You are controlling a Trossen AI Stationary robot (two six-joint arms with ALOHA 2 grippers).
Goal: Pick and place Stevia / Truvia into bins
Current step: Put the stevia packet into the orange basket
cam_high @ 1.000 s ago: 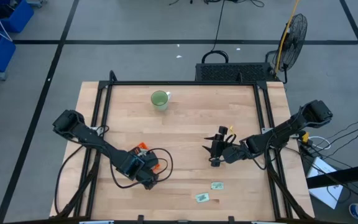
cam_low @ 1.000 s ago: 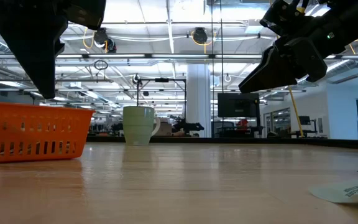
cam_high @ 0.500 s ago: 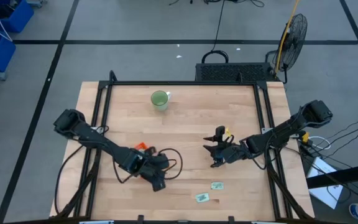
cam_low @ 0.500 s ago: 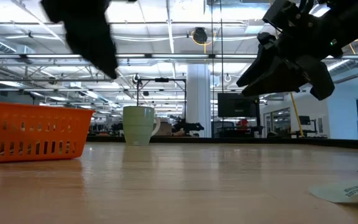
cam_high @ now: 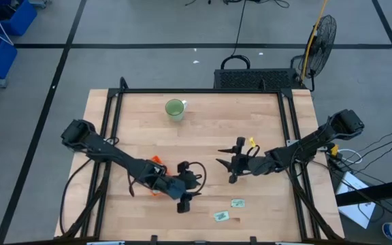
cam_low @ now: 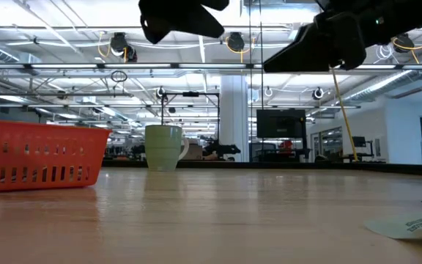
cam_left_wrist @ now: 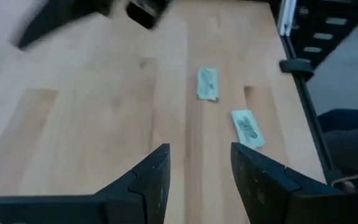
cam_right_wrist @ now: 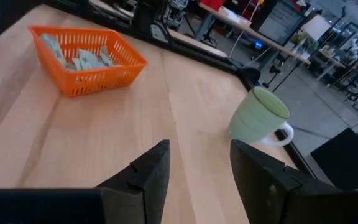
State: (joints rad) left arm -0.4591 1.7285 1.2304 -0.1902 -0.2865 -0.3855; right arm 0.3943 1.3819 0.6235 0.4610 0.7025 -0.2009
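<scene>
Two pale green and white sachets [cam_high: 237, 203] [cam_high: 221, 216] lie flat on the wood near the table's near edge; the left wrist view shows them [cam_left_wrist: 207, 83] [cam_left_wrist: 248, 127] ahead of my left gripper [cam_left_wrist: 197, 155]. That gripper [cam_high: 184, 203] hovers open, left of them, touching nothing. The orange tray [cam_high: 156, 162] sits partly under the left arm and holds several sachets [cam_right_wrist: 82, 57]. My right gripper [cam_high: 224, 170] hangs open above the table's middle, facing the tray [cam_right_wrist: 86, 59], and is empty.
A light-green cup [cam_high: 175, 108] stands toward the far edge, seen too in the right wrist view [cam_right_wrist: 260, 118] and the low view [cam_low: 163, 147]. A black frame rail [cam_high: 199, 90] runs around the tabletop. Bare wood lies between the tray and the two loose sachets.
My left gripper has swung from above the orange tray toward the table's right and near edge, ending close to the two loose sachets. My right gripper has risen and tipped slightly to a more level pose facing left. Tray, cup and sachets have stayed put.
</scene>
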